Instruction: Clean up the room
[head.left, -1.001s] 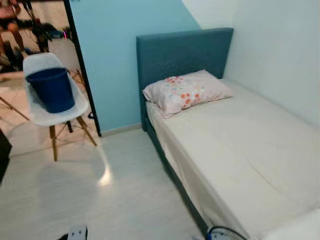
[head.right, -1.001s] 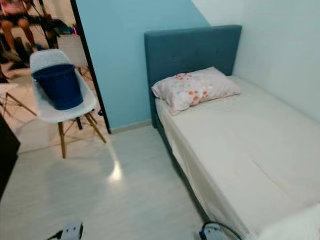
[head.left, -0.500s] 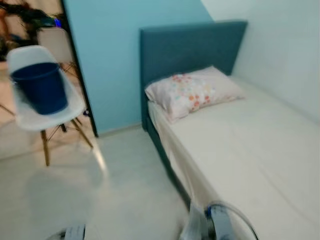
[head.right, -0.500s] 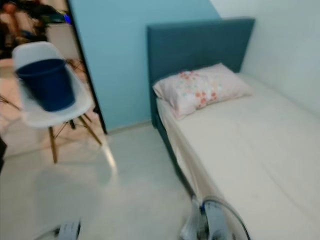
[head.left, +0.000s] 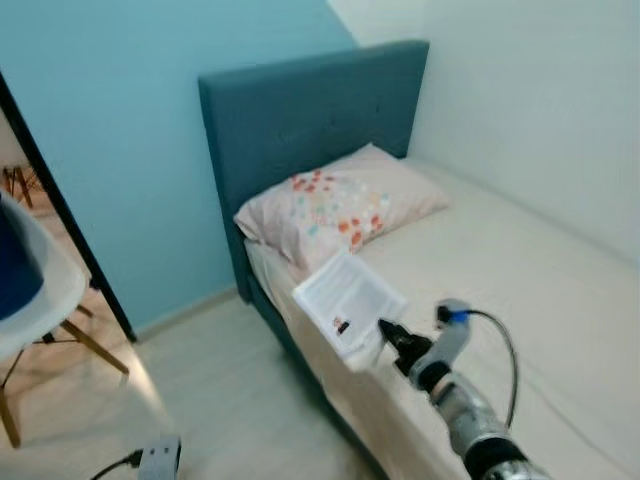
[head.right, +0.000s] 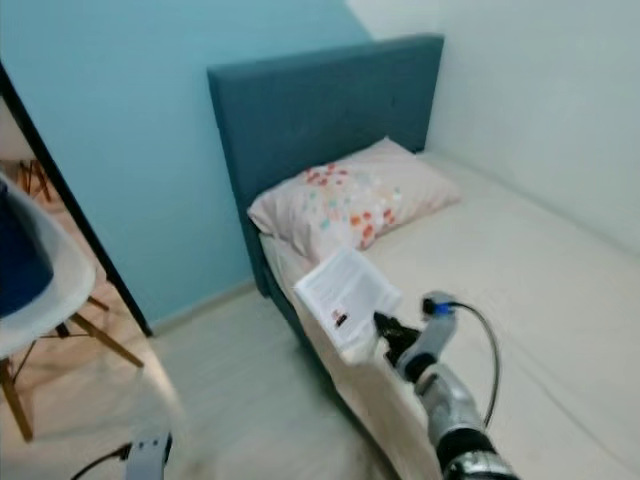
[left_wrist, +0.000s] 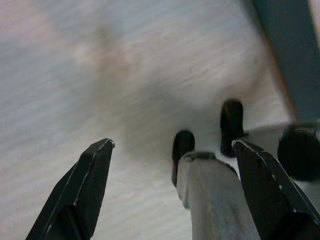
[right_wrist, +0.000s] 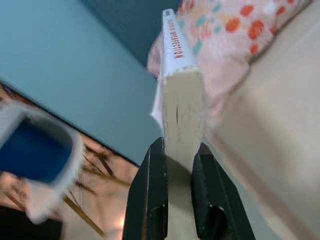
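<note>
Book (head.left: 348, 300), red spine lettering blurred, pinched by right gripper (right_wrist: 177, 162) fingers; left gripper (left_wrist: 170, 150) fingers wide.

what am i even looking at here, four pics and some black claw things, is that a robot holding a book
Yes. This is a walking humanoid robot tidying a bedroom. Two pictures come from the stereo camera on its head and look down at a bed with a flowered pillow against a blue headboard. The other two come from cameras on its wrists, looking along each gripper's two black fingers.

The right gripper is raised by the bed's edge, shut on a white book; the right wrist view shows the book edge-on between the fingers. The left gripper hangs open over pale floor. At the left stands a white chair carrying a blue bucket.
</note>
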